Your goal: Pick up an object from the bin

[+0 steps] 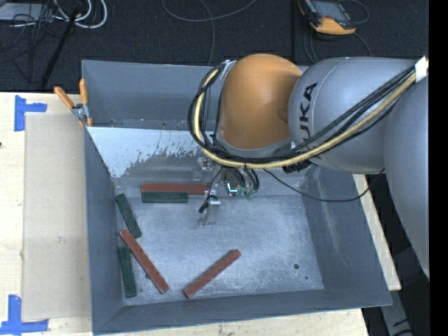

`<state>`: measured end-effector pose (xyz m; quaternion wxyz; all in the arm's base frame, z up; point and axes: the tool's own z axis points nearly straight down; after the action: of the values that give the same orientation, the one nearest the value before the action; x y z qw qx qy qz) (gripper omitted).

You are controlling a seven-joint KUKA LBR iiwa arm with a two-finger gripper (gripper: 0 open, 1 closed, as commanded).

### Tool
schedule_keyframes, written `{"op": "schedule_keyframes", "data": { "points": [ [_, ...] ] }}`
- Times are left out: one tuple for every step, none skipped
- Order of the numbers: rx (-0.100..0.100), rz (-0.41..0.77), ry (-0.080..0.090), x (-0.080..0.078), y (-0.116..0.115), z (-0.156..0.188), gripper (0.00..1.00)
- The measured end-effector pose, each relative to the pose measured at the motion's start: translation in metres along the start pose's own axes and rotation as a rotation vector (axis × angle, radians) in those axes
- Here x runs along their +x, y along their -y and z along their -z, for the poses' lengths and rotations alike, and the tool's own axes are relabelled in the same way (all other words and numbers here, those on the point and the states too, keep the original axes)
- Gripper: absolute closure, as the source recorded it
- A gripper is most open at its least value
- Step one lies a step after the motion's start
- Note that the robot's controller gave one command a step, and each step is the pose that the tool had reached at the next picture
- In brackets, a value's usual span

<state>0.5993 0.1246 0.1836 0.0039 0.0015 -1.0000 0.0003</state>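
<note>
Claw [208, 213] low over grey metal bin [336, 243] floor, grip state can't tell. Reddish-brown flat stick [171, 187] w/ dark green flat stick [164, 197] just left. Nothing lifted yet; grasp & lift remain.

Arm [364, 117] cut off at frame right. Orange cover [255, 103] hides bin [101, 208] back wall centre + floor below it. Red bar [171, 187], mid frame: right end lost under wrist. Gripper [207, 214] too small/dark for detail.

Soft overhead light; glare, perhaps, on bin wall [133, 145]
</note>
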Motion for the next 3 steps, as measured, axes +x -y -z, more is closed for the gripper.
{"op": "schedule_keyframes", "data": {
  "points": [
    [0.002, 0.047, -0.005, 0.067, 0.02, -0.059, 0.0],
    [0.0, 0.275, 0.007, 0.114, 0.002, -0.001, 0.0],
    [0.001, 0.401, 0.0, 0.09, 0.027, -0.119, 0.0]
  ]
}}
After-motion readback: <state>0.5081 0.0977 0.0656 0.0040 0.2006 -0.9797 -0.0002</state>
